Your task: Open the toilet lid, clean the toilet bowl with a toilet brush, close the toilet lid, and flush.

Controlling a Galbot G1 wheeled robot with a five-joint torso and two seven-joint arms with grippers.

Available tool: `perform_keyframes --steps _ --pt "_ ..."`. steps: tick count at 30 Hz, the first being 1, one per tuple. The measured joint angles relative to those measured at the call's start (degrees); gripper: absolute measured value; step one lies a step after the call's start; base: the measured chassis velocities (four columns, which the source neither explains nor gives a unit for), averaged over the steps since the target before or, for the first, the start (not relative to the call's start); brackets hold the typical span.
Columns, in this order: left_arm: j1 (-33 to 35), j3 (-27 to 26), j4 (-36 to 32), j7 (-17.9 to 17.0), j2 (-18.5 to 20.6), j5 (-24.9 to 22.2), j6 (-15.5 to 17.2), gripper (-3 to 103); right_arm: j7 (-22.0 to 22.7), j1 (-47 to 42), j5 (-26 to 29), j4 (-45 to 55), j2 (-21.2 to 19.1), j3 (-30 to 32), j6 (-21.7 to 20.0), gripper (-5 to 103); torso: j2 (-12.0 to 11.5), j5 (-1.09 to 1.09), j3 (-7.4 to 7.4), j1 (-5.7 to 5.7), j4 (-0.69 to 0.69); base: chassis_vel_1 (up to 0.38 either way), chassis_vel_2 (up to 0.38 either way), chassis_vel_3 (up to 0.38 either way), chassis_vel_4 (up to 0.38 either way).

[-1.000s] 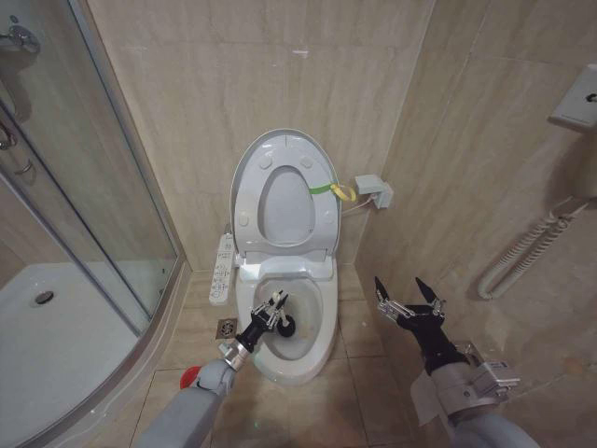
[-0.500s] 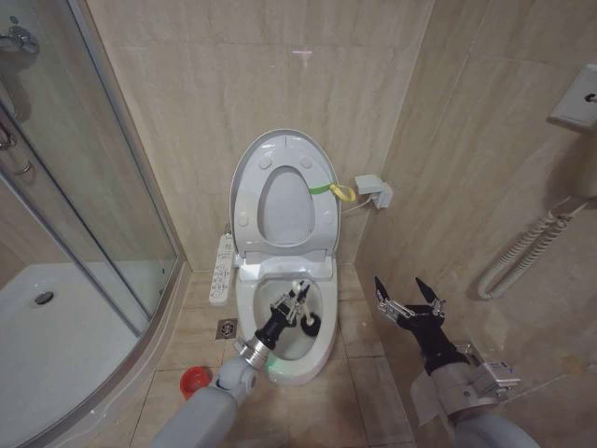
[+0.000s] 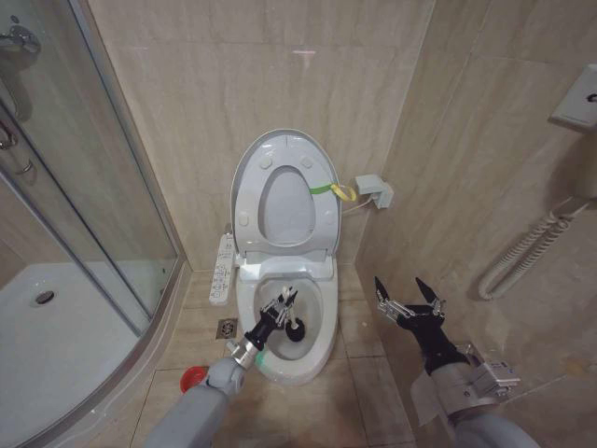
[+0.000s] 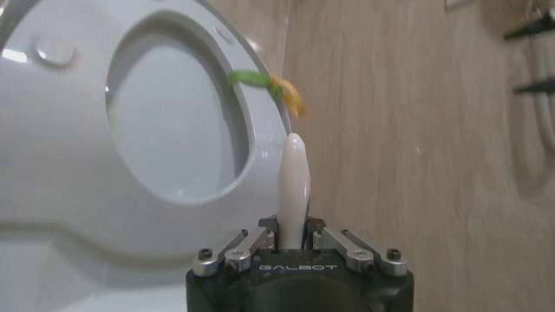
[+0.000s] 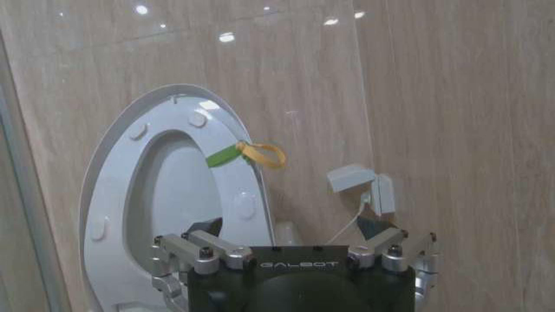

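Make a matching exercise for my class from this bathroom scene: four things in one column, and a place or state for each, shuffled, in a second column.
Things:
1. toilet lid
2. toilet brush
3. right gripper
4. red cup holder

Places or states:
A. on the floor tiles beside the toilet bowl
B. raised upright against the wall
C. open, hanging over the floor to the side of the bowl
D. held by the left gripper, head down in the bowl

Pairs: 1-B, 2-D, 3-C, 4-A
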Motion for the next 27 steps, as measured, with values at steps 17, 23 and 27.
perform_keyframes --steps 17,23,27 --pt "-4.7 1.3 10.2 2.2 -3.6 -2.0 -0.4 19 0.0 0.0 0.0 0.0 0.0 0.0 0.0 100 0.0 0.01 0.00 0.00 0.03 0.000 0.000 0.000 0.000" --pt "-2.9 3.1 0.5 -0.8 -1.7 -1.9 1.4 19 0.0 0.0 0.0 0.0 0.0 0.0 0.0 100 0.0 0.01 0.00 0.00 0.01 0.000 0.000 0.000 0.000" --pt "-2.4 4.2 -2.2 -1.6 -2.0 -1.9 2.0 19 0.0 0.0 0.0 0.0 0.0 0.0 0.0 100 0.0 0.00 -0.01 0.00 -0.02 0.000 0.000 0.000 0.000"
